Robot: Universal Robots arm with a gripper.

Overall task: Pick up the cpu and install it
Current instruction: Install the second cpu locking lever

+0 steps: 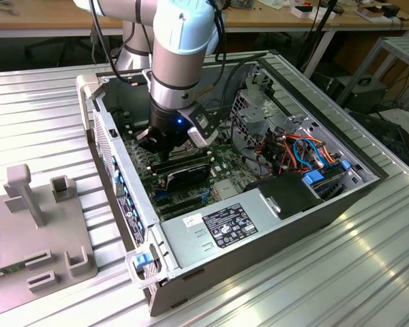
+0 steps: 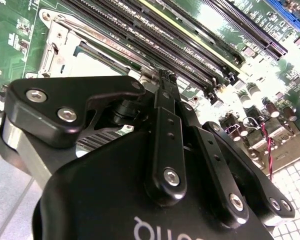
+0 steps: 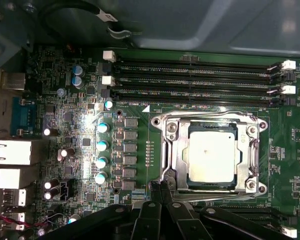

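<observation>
In the first wrist view the cpu (image 3: 211, 156), a small square chip with a pale grey metallic face, lies flat inside the metal-framed socket (image 3: 166, 145) of the green board. My gripper (image 3: 157, 186) hovers just beside the socket's frame, off the chip, with its black fingertips pressed together and nothing between them. The second wrist view shows the same shut fingers (image 2: 166, 95) over the socket's edge (image 2: 60, 35). In the exterior view the gripper (image 1: 153, 141) reaches down into the open computer case (image 1: 327, 204).
Long black memory slots (image 3: 190, 80) run beside the socket. Capacitors (image 3: 103, 145) and rear ports (image 3: 10, 152) stand on its other side. A power supply (image 1: 225, 225), a bundle of cables (image 1: 300, 150) and the case walls hem in the arm. A grey fixture (image 1: 48, 225) sits outside the case.
</observation>
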